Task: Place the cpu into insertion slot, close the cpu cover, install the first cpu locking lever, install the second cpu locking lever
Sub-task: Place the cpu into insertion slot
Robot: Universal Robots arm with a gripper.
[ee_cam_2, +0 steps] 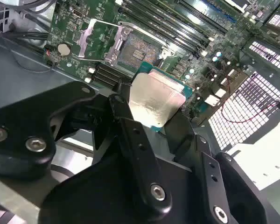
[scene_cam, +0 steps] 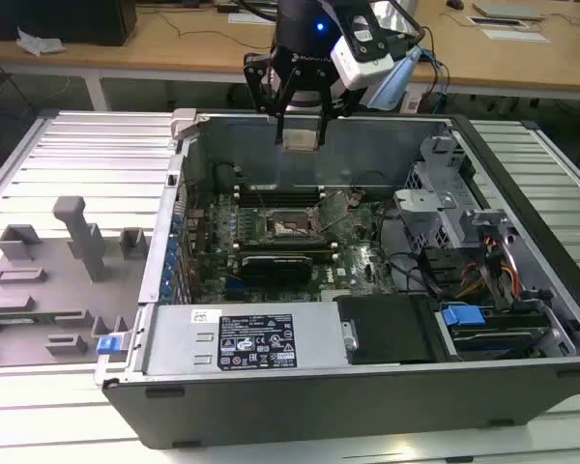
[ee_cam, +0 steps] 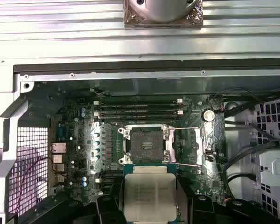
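The cpu [ee_cam_2: 156, 100], pale metal top showing, is pinched by two opposite edges between the black fingers [ee_cam_2: 122, 112] of the gripper [scene_cam: 301, 128], which is closed just to the chip's width and grips nothing else. In the exterior view the chip hangs flat and level in the air over the inside of the open computer case [scene_cam: 367, 387], well apart from the board underneath. Both wrist views look past the chip to the insertion slot [ee_cam: 147, 144], which lies bare with its contact field exposed inside its silvery frame. The cpu cover [ee_cam: 196, 145] is swung open and lies just beside the slot; its square window shows the green motherboard [ee_cam: 74, 154] through it. The long black RAM slots [ee_cam: 140, 109] run in a row on another side of the socket, near the case wall. In the exterior view the case lies on its side on a ribbed metal table [scene_cam: 87, 145], with a labelled grey power supply [scene_cam: 242, 340] along its near edge and a drive cage [scene_cam: 440, 208] with bundled cables at the exterior view's right. A grey fixture tray [scene_cam: 39, 290] with upright blocks sits on the table at the exterior view's left.
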